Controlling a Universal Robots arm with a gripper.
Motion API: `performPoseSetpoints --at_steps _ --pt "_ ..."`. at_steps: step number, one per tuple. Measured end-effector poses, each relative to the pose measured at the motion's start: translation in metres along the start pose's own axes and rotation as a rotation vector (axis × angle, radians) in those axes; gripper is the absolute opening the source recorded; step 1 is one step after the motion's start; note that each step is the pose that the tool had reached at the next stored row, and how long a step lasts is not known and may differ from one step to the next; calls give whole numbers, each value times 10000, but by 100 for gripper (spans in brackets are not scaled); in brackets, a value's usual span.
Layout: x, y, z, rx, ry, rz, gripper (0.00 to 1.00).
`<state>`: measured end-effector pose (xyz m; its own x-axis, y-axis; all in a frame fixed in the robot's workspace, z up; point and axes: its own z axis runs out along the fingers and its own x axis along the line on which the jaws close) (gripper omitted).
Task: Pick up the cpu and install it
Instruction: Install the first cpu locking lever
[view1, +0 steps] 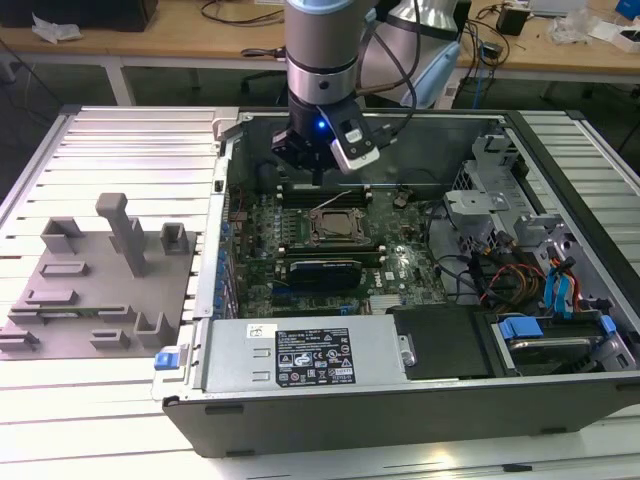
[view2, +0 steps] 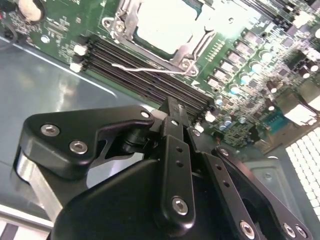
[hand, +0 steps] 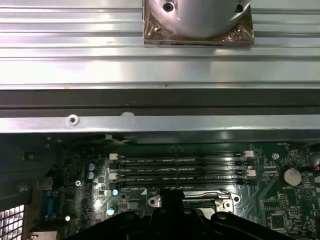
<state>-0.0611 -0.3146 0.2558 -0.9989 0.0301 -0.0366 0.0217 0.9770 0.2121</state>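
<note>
The cpu (view2: 167, 22) shows its silvery-white top inside the metal-framed socket (view2: 187, 62) on the green motherboard (view2: 250, 65). In the exterior view the socket (view1: 335, 226) lies in the middle of the open computer case. My gripper (view1: 315, 165) hangs above the board just behind the socket, near the memory slots (hand: 180, 167). In the second wrist view the black fingertips (view2: 172, 107) are pressed together with nothing between them, a little above the board and apart from the cpu. The gripper (hand: 170, 197) also shows dark over the socket frame in the first wrist view.
The case wall (view1: 300, 385) with its power supply stands at the front. Drive cages and cables (view1: 520, 270) fill the exterior view's right. A grey plastic tray (view1: 95, 285) with upright posts lies on the ribbed aluminium table (view1: 130, 150) at the exterior view's left.
</note>
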Motion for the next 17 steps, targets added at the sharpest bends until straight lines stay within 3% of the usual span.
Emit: performPoseSetpoints --at_steps 6,13,17 --pt "-27 -5 19 13 -76 354 11" --pt "-25 -18 73 47 -269 1241 11" --pt "-25 -18 75 49 -278 1287 11"
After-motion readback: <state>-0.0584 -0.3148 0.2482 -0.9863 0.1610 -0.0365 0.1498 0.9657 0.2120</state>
